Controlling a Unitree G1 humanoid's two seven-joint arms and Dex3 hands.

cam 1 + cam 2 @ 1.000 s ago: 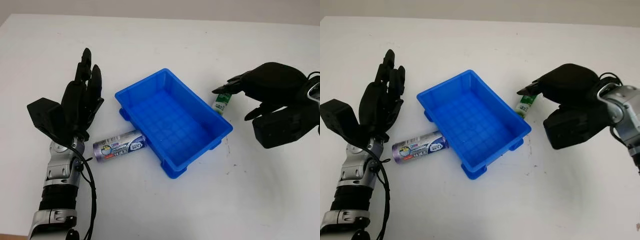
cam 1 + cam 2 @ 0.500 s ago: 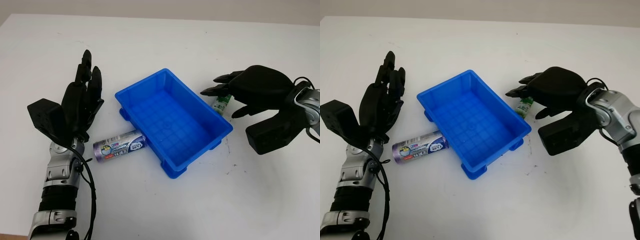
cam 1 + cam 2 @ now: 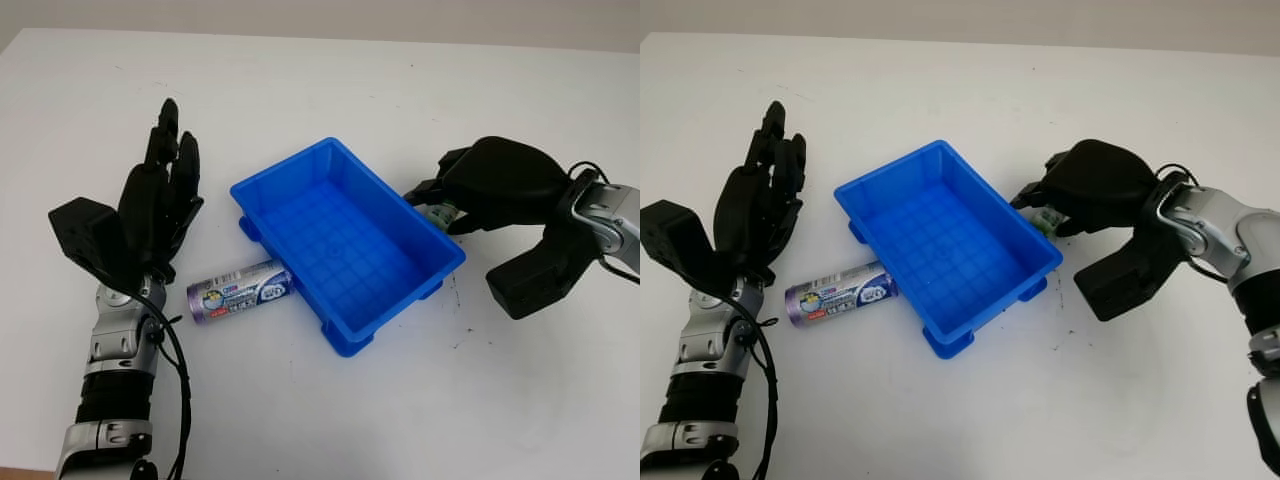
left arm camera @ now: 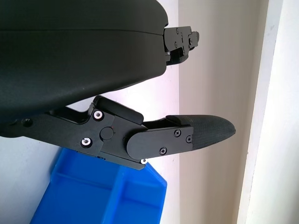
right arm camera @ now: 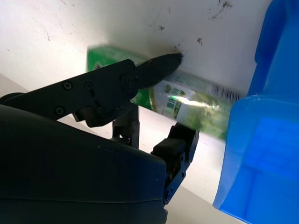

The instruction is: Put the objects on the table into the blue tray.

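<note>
The right hand [image 5: 93, 154] curls its black fingers [image 5: 117, 88] around a green printed packet [image 5: 187, 102] lying on the white bench [image 5: 140, 23], just beside the blue tray [image 5: 261, 154] wall at the frame's right.

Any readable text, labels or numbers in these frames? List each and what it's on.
Nothing can be read word for word.
Purple roll lying on the table by the blue tray: printed label, too small to read.
Green packet under the right hand: print and a barcode, blurred, unreadable.
Blue tray: no markings.
Left hand, open over the table left of the tray: no markings.
</note>
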